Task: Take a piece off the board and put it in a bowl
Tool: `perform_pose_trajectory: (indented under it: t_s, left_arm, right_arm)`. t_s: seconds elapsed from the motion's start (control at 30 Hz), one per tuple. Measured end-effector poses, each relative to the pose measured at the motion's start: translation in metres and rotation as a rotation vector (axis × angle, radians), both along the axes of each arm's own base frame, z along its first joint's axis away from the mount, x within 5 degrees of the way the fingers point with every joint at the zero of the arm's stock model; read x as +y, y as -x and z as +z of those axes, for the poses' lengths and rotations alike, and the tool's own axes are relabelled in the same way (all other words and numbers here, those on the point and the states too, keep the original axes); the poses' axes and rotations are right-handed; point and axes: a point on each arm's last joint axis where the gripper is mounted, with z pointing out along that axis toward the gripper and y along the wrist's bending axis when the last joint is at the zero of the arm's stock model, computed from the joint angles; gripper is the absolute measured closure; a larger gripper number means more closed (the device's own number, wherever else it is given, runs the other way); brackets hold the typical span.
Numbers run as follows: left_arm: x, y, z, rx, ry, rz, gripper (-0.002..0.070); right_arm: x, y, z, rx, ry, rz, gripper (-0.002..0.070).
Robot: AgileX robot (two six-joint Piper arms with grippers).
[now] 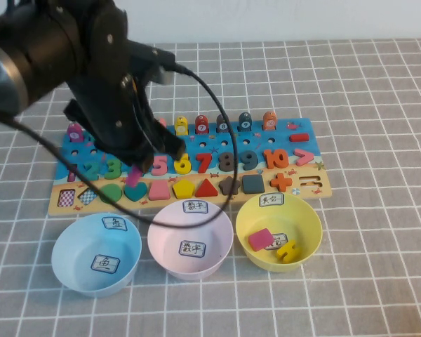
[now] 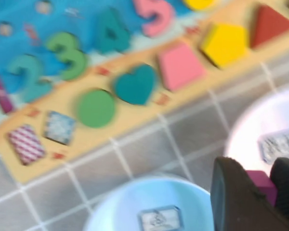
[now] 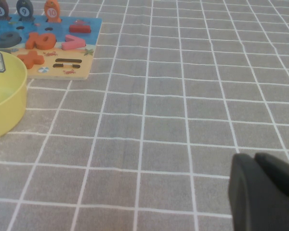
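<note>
My left gripper is shut on the piece, a small magenta-pink wooden bar, and holds it above the front strip of the board. In the left wrist view the piece sits between the dark fingers, over the near rims of the pale pink bowl and the light blue bowl. The pale pink bowl stands just in front of the board and holds only its white labels. My right gripper is shut and empty, low over bare tablecloth, out of the high view.
The light blue bowl stands left of the pink one. The yellow bowl on its right holds a pink square block and a yellow piece. My left arm hides the board's left part. A grey checked cloth covers the table.
</note>
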Motion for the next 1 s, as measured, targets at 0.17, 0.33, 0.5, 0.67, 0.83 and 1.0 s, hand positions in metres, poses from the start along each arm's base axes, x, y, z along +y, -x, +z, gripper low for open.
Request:
perform_pose_trajectory:
  t_s: [0.17, 0.33, 0.5, 0.67, 0.83, 1.0]
  left_arm:
    - [-0.013, 0.032, -0.011, -0.014, 0.01, -0.087, 0.055]
    - [-0.019, 0.055, -0.028, -0.07, 0.064, -0.151, 0.0554]
    - [-0.018, 0.065, -0.055, -0.103, 0.119, -0.166, 0.0554]
    - [-0.017, 0.068, -0.079, -0.167, 0.167, -0.181, 0.0554]
    - [-0.016, 0.07, -0.086, -0.185, 0.181, -0.186, 0.0554]
    - [-0.017, 0.068, -0.085, -0.212, 0.199, -0.191, 0.0554]
  right_arm:
    - [0.0, 0.0, 0.0, 0.0, 0.0, 0.0, 0.0694]
    - [0.0, 0.0, 0.0, 0.0, 0.0, 0.0, 0.0694]
    - [0.0, 0.0, 0.0, 0.0, 0.0, 0.0, 0.0694]
    - [0.0, 0.0, 0.0, 0.0, 0.0, 0.0, 0.0694]
    - [0.0, 0.0, 0.0, 0.0, 0.0, 0.0, 0.0694]
    - [0.0, 0.0, 0.0, 0.0, 0.0, 0.0, 0.0694]
